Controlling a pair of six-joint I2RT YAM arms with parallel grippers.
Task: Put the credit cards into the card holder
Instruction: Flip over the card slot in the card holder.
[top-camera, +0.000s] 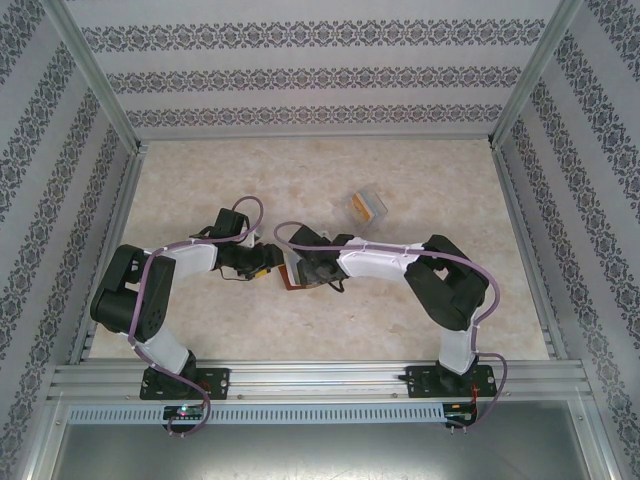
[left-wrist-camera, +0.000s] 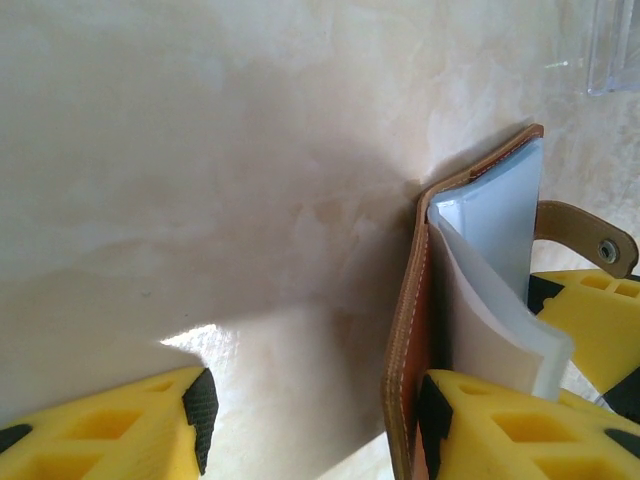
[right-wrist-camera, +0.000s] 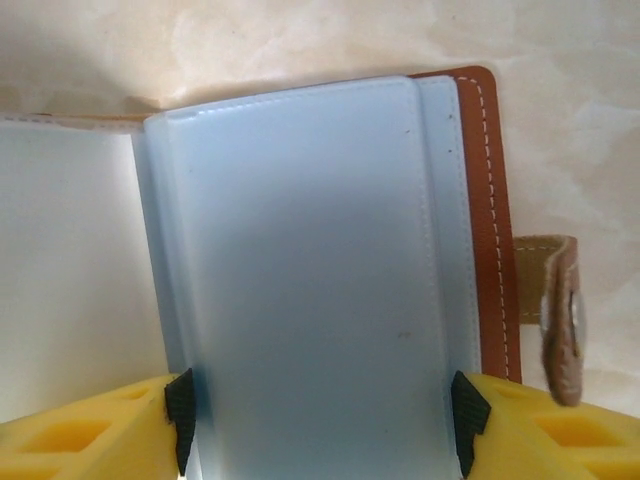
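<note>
The card holder (top-camera: 289, 279), reddish-brown leather with a blue-grey inside (right-wrist-camera: 310, 250), lies open mid-table between both arms. My right gripper (right-wrist-camera: 320, 415) straddles a blue-grey inner leaf, its black pads pressed on the leaf's two side edges. The snap strap (right-wrist-camera: 560, 320) hangs off to the right. In the left wrist view the brown cover (left-wrist-camera: 408, 330) stands on edge against the right finger of my left gripper (left-wrist-camera: 315, 405). That gripper is open, with its other finger (left-wrist-camera: 130, 425) far off. An orange credit card (top-camera: 366, 208) lies inside a clear plastic box.
The clear plastic box (top-camera: 367, 206) sits on the beige table behind and right of the grippers; its corner (left-wrist-camera: 615, 45) shows at the top right of the left wrist view. Metal frame rails (top-camera: 320, 380) and patterned walls enclose the table.
</note>
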